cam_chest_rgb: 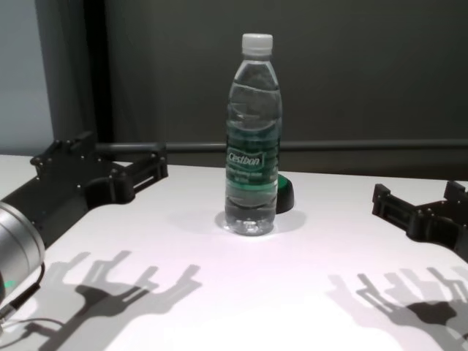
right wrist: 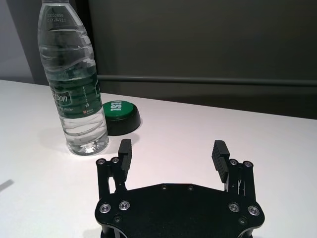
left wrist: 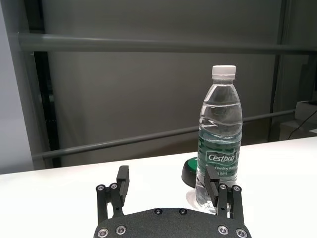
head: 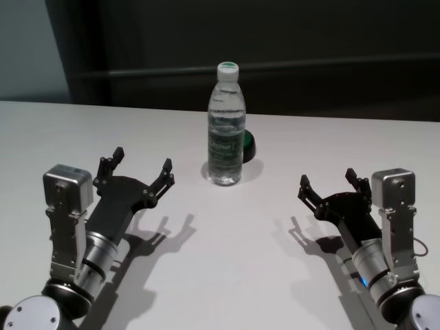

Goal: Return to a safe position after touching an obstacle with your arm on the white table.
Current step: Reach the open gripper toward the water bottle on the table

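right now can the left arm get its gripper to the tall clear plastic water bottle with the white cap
Probably yes. The left gripper is open and hovers over the white table, short of the tall clear plastic water bottle, with only bare tabletop between them. The small dark dome with a green top sits behind the bottle, out of the way.

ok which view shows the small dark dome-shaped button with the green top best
The right wrist view: the small dark dome-shaped button with the green top sits fully exposed beside the tall clear plastic water bottle, its white lettering visible. In the head, chest and left wrist views the bottle hides most of it.
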